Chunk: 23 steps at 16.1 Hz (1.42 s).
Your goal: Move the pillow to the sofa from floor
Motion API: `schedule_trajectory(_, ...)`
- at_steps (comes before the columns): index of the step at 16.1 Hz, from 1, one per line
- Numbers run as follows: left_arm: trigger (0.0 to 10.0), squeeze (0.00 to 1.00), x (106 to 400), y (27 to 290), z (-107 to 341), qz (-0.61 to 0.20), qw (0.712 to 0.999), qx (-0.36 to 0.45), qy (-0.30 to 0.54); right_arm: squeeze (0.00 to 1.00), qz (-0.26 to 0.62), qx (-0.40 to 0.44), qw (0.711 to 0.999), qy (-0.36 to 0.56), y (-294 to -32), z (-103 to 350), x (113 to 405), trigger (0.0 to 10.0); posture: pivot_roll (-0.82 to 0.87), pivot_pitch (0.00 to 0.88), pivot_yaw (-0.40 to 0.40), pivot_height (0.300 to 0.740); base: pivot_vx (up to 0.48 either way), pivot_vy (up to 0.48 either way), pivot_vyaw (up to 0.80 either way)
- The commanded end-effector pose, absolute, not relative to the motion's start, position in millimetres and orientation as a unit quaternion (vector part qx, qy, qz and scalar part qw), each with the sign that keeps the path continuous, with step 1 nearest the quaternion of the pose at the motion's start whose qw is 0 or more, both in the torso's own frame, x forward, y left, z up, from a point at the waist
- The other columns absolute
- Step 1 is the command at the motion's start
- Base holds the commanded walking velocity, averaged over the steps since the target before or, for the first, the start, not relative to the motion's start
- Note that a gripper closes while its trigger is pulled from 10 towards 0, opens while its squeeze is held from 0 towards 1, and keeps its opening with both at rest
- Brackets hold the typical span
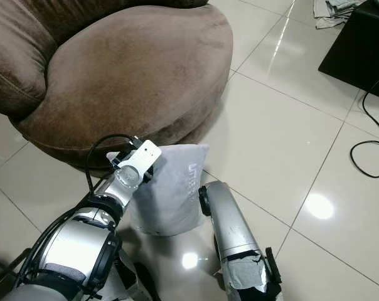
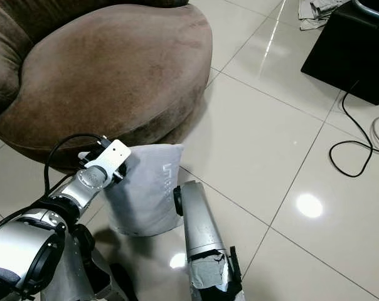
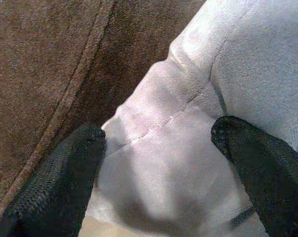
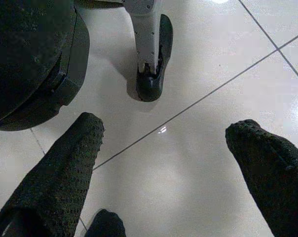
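Left tool (image 3: 156,143) straddles pillow (image 1: 170,188) corner beside sofa (image 1: 133,69).

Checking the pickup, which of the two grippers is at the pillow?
The left gripper: its open fingers straddle the grey pillow at a corner beside the brown sofa. The right gripper faces bare floor tiles.

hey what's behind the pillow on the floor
The brown sofa rises right behind the pillow. The left gripper has its fingers around the pillow's corner. The sofa's base there is hidden.
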State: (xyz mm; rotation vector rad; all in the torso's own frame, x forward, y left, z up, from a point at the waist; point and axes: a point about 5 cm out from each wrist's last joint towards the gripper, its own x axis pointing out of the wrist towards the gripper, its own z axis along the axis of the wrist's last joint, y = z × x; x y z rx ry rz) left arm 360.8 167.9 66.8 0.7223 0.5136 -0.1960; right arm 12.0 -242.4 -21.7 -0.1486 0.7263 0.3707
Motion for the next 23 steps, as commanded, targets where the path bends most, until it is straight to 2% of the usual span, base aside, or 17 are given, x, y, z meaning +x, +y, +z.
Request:
schedule_trajectory(1, 10.0, 0.39, 354.1, 167.2, 56.6, -0.131, 0.872, 0.386, 0.272, 0.00, 0.174, -0.065, 0.911, 0.369, -243.2, -22.4, 2.1, 10.0, -0.58, 0.278, 0.047, 0.480, 0.000, 0.000, 0.00)
schedule_trajectory(3, 10.0, 0.36, 354.3, 164.0, 56.8, -0.163, 0.841, 0.442, 0.265, 0.00, 0.174, -0.065, 0.911, 0.369, -243.4, -21.9, 2.2, 10.0, -0.58, 0.282, 0.046, 0.480, 0.000, 0.000, 0.00)
schedule_trajectory(5, 10.0, 0.27, 355.0, 161.2, 57.7, -0.196, 0.781, 0.541, 0.243, 0.01, 0.176, -0.066, 0.909, 0.371, -243.6, -21.0, 1.0, 10.0, -0.59, 0.280, 0.048, 0.480, 0.000, 0.000, 0.00)
schedule_trajectory(7, 10.0, 0.20, 355.0, 161.2, 57.7, -0.207, 0.742, 0.596, 0.229, 0.01, 0.172, -0.065, 0.910, 0.372, -242.3, -21.1, -2.5, 10.0, -0.60, 0.277, 0.056, 0.480, 0.000, 0.000, 0.00)
schedule_trajectory(12, 10.0, 0.18, 349.4, 167.0, 50.1, -0.213, 0.724, 0.605, 0.253, 0.01, 0.167, -0.065, 0.909, 0.377, -240.5, -19.5, -11.7, 10.0, -0.61, 0.282, 0.054, 0.480, 0.000, 0.000, 0.00)
schedule_trajectory(14, 10.0, 0.03, 349.3, 167.2, 49.9, -0.207, 0.732, 0.597, 0.256, 0.01, 0.167, -0.066, 0.908, 0.378, -241.0, -19.1, -12.5, 10.0, -0.61, 0.281, 0.050, 0.480, 0.000, 0.000, 0.00)
schedule_trajectory(15, 10.0, 0.00, 349.1, 167.2, 49.5, -0.202, 0.740, 0.586, 0.262, 0.02, 0.168, -0.067, 0.908, 0.378, -241.6, -18.8, -12.8, 10.0, -0.61, 0.282, 0.048, 0.480, 0.000, 0.000, 0.00)
schedule_trajectory(16, 4.6, 0.00, 348.0, 167.3, 47.9, -0.195, 0.755, 0.560, 0.280, 0.02, 0.168, -0.068, 0.908, 0.379, -242.8, -18.1, -13.0, 10.0, -0.61, 0.282, 0.046, 0.480, 0.000, 0.000, 0.00)
schedule_trajectory(17, 0.0, 0.00, 346.9, 165.9, 46.4, -0.198, 0.768, 0.536, 0.290, 0.02, 0.168, -0.069, 0.908, 0.379, -243.4, -17.8, -13.0, 10.0, -0.61, 0.282, 0.046, 0.480, 0.000, 0.000, 0.00)
schedule_trajectory(23, 0.0, 0.00, 347.4, 167.2, 47.1, -0.187, 0.775, 0.529, 0.290, 0.04, 0.170, -0.070, 0.907, 0.380, -246.7, -16.5, -11.8, 10.0, -0.61, 0.287, 0.041, 0.480, 0.000, 0.000, 0.00)
